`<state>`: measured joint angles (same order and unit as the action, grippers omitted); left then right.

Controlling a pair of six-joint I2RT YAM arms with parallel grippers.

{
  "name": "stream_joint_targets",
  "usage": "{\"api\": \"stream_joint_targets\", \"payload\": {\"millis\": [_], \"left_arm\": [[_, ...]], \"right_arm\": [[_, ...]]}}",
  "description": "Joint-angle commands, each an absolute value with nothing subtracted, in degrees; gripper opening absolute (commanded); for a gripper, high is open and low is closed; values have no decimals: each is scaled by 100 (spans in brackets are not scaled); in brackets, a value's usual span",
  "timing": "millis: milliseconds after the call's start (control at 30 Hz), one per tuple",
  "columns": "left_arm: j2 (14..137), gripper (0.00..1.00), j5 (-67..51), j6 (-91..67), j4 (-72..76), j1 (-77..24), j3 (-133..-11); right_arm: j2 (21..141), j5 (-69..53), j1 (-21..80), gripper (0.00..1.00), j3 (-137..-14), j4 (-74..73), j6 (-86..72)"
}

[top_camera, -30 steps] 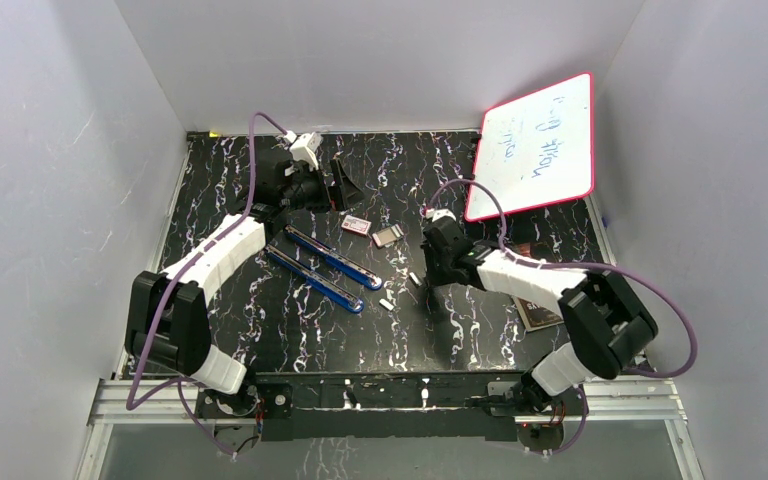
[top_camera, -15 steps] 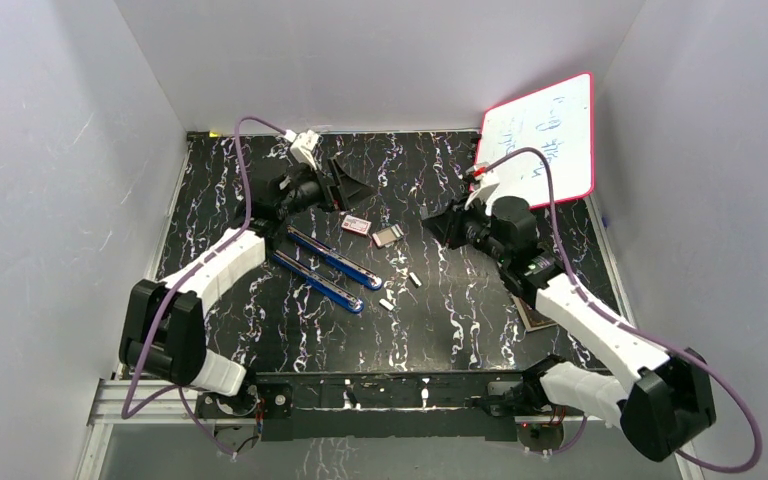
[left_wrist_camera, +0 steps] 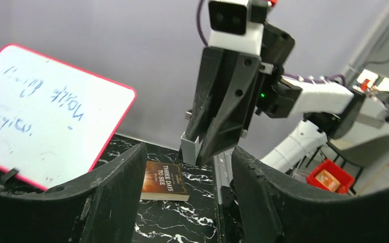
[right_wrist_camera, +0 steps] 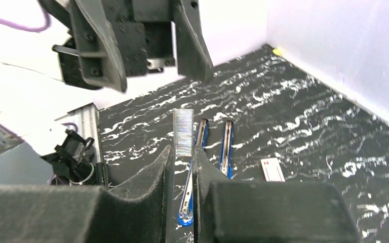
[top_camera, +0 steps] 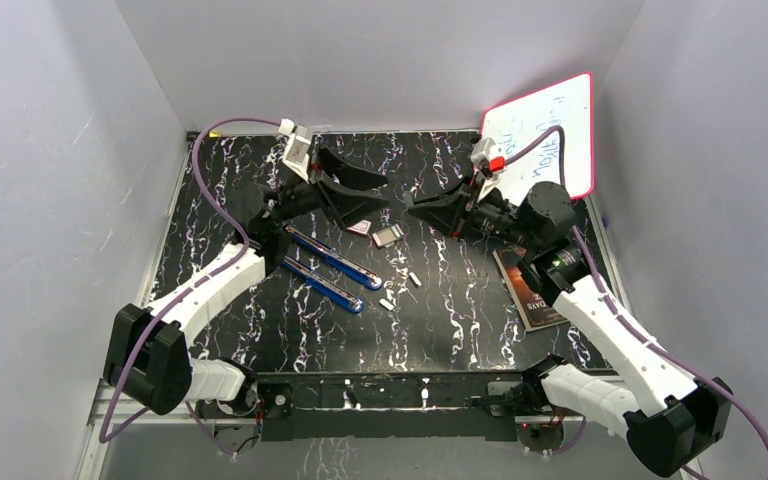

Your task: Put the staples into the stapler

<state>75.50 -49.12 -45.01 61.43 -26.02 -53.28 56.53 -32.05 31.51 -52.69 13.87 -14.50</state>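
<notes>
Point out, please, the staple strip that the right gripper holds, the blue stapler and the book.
staple strip [right_wrist_camera: 184, 130]: right wrist view, middle of its ribbed face.
blue stapler [top_camera: 334, 258]: top external view, middle of its farther blue bar.
book [left_wrist_camera: 164, 180]: left wrist view, centre of its cover.

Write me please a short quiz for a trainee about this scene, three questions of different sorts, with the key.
1. True or false: the left gripper, not the right gripper, holds the staple strip.
2. Where is the blue stapler?
A. Between the fingers of one arm
B. Lying on the table
C. On top of the whiteboard
3. Fill in: the flat thing with a printed title, on the table near the right arm, is a ____.

Key
1. False: the right gripper pinches the strip upright, and the left gripper is open with nothing in it.
2. B
3. book
</notes>
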Motion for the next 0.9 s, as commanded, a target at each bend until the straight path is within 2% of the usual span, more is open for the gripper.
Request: {"api": "stream_joint_targets", "payload": {"millis": [0,867], "left_arm": [[7333,59,-5214,-4529,7493,-2783,-5291],[7743,56,-5366,-4618,8284,-3548,-5511]], "right_arm": [[5440,-3937,3135,3,-5678,1887,-1452],[5418,-4475,3132,3,-5714,2128,-1754]]}}
